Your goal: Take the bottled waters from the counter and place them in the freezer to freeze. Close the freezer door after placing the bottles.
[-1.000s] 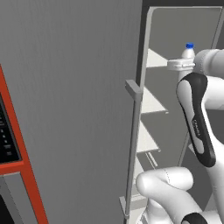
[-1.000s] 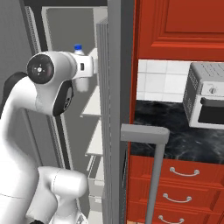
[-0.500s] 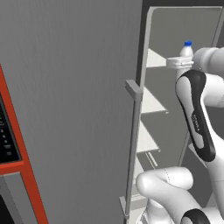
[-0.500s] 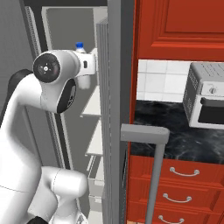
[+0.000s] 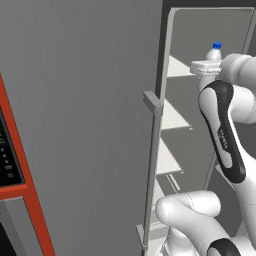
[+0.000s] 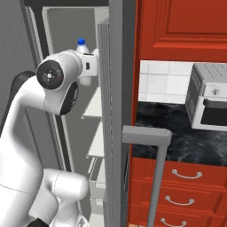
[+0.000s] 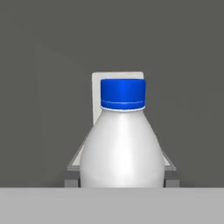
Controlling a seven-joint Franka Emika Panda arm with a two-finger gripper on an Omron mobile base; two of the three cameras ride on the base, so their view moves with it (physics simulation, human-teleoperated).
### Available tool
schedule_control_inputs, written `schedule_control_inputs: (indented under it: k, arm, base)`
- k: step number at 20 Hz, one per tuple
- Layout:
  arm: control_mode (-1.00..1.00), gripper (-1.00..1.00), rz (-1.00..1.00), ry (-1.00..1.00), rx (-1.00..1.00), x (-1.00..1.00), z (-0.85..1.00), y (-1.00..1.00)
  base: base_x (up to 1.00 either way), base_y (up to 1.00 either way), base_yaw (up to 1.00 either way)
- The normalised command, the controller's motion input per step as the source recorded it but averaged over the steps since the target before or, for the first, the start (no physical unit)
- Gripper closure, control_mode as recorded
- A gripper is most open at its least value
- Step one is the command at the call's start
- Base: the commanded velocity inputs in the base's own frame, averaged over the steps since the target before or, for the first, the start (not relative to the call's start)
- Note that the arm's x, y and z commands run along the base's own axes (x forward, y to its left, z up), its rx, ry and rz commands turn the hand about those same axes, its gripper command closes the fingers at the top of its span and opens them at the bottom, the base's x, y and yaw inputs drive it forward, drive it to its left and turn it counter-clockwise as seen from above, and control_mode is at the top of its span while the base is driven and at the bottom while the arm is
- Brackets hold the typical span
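My gripper (image 5: 210, 65) is shut on the blue-capped bottle (image 5: 215, 51), holding it upright inside the open freezer (image 5: 220, 22), level with the top white shelf (image 5: 176, 67). In the hand view the bottle (image 7: 122, 148) stands close and centred against the grey back wall, with a white shelf end behind its cap. From the right base view the blue cap (image 6: 81, 43) pokes up behind my wrist. The freezer door (image 5: 85, 125) stands open on the left, its long handle (image 5: 151, 165) toward me. The black counter (image 6: 177, 142) lies to the right. The red-capped bottle is out of view.
A silver toaster oven (image 6: 207, 103) sits on the counter under red upper cabinets (image 6: 181, 26), with red drawers (image 6: 186, 195) below. The neighbouring grey fridge door and its handle (image 6: 156, 177) stand just right of my arm. More white shelves (image 5: 172, 116) lie lower in the freezer.
The hand and the blue-capped bottle have risen slightly within the upper part of the freezer. Nothing else has moved.
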Motion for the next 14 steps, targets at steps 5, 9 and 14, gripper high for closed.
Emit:
schedule_control_inputs:
  k: [5, 9, 14]
  arm:
    - [-1.00, 1.00, 0.00, -0.01, 0.00, 0.07, 0.27, 0.00]
    - [-1.00, 1.00, 0.00, 0.00, -0.01, 0.34, 0.06, 0.00]
    - [-1.00, 1.00, 0.03, 0.00, 0.00, 0.43, 0.00, 0.00]
  base:
    - [0.00, 0.00, 0.00]
    - [0.00, 0.00, 0.00]
    - [0.00, 0.00, 0.00]
